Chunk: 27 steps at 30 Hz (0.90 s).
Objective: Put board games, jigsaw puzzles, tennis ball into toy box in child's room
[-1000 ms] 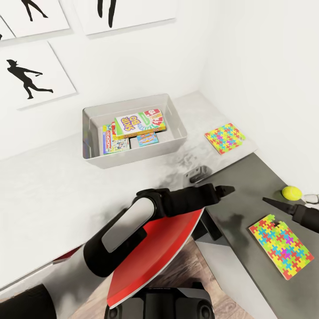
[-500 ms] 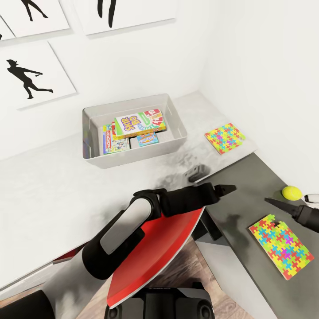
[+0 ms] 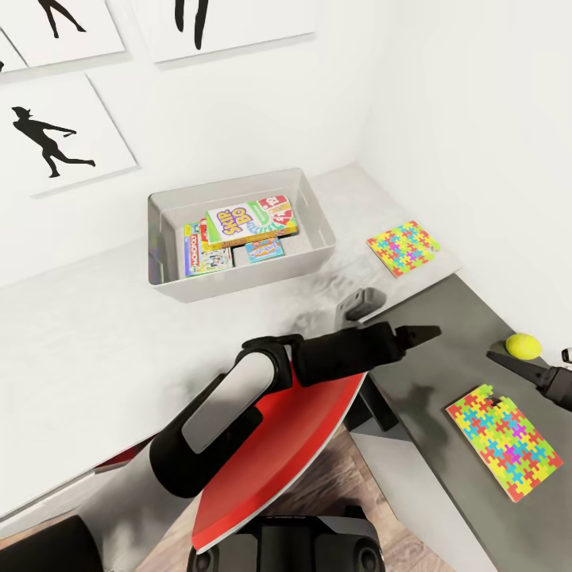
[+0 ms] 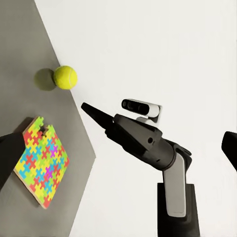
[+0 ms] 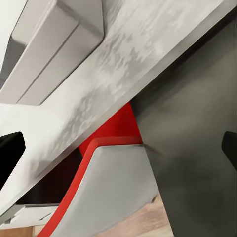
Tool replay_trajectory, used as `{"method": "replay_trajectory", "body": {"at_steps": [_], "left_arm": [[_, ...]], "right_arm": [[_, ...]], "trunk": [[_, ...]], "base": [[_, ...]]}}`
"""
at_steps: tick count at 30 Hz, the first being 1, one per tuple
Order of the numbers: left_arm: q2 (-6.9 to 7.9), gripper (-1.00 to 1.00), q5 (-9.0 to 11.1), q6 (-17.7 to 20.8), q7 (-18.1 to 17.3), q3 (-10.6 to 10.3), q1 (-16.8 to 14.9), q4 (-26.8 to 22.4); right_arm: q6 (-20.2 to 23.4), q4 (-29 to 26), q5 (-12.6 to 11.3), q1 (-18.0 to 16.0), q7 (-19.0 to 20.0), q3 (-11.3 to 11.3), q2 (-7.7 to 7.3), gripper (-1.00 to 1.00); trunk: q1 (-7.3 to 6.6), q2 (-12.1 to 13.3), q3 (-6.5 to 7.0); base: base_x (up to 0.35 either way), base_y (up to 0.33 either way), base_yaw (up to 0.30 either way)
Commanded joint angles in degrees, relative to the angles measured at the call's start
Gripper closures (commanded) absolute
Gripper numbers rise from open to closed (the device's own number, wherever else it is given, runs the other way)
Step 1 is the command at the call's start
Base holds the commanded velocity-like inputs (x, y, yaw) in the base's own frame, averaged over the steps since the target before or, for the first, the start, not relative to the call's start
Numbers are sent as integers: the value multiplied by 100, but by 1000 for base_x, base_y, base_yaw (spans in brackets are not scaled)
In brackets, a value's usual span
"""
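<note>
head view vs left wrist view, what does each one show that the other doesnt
Head view alone: the toy box holding the board games, a jigsaw puzzle on the light grey top, the wall pictures and the left end effector.

Left wrist view alone: the right arm's camera in full, against the white wall.

Both: the tennis ball, the near jigsaw puzzle on the dark grey wing, and the right end effector beside the ball.

Board games (image 3: 238,230) in toy box (image 3: 318,262).

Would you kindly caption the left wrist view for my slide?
Right gripper reaching toward the tennis ball, jigsaw puzzle nearby on the dark desk wing.
</note>
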Motion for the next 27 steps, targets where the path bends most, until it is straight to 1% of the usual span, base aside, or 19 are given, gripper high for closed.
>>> {"method": "replay_trajectory", "body": {"at_steps": [1, 12, 15, 16, 19, 20, 22, 23, 26, 27], "left_arm": [[-5, -100, 60, 3, 37, -5, -15, -6], [-12, -100, 60, 7, -31, -28, -47, -7], [-14, -100, 60, 8, -41, -30, -47, -7], [-14, -100, 60, 8, -41, -30, -47, -7], [-23, -100, 60, 10, -8, -31, -59, -5], [-23, -100, 60, 10, -8, -31, -59, -5], [-27, -100, 60, 23, 29, -6, -86, -6], [-27, -100, 60, 23, 29, -6, -86, -6], [-29, -100, 73, 42, 149, 33, -245, -2], [-29, -100, 73, 42, 149, 33, -245, -2]], "right_arm": [[20, 0, 20, -4, 26, -11, -1, -100], [20, 7, 41, -7, -50, -26, 3, -100], [20, 3, 42, -10, -351, -43, 10, -100], [20, 3, 42, -10, -351, -43, 10, -100], [20, -2, 38, -17, -845, -54, 14, -100], [20, -2, 38, -17, -845, -54, 14, -100], [20, -4, 34, -38, -1213, -56, 18, -100], [20, -4, 34, -38, -1213, -56, 18, -100], [20, -5, 24, -64, -1755, -57, 28, -100], [20, -5, 24, -64, -1755, -57, 28, -100]], "trunk": [[3, -9, -7], [3, -9, -7], [3, -9, -7], [3, -9, -7], [3, -9, -7], [3, -9, -7], [3, -9, -7], [3, -9, -7], [3, -9, -7], [3, -9, -7]], "base": [[0, 0, 0], [0, 0, 0], [0, 0, 0], [0, 0, 0], [0, 0, 0], [0, 0, 0], [0, 0, 0], [0, 0, 0], [0, 0, 0], [0, 0, 0]]}}
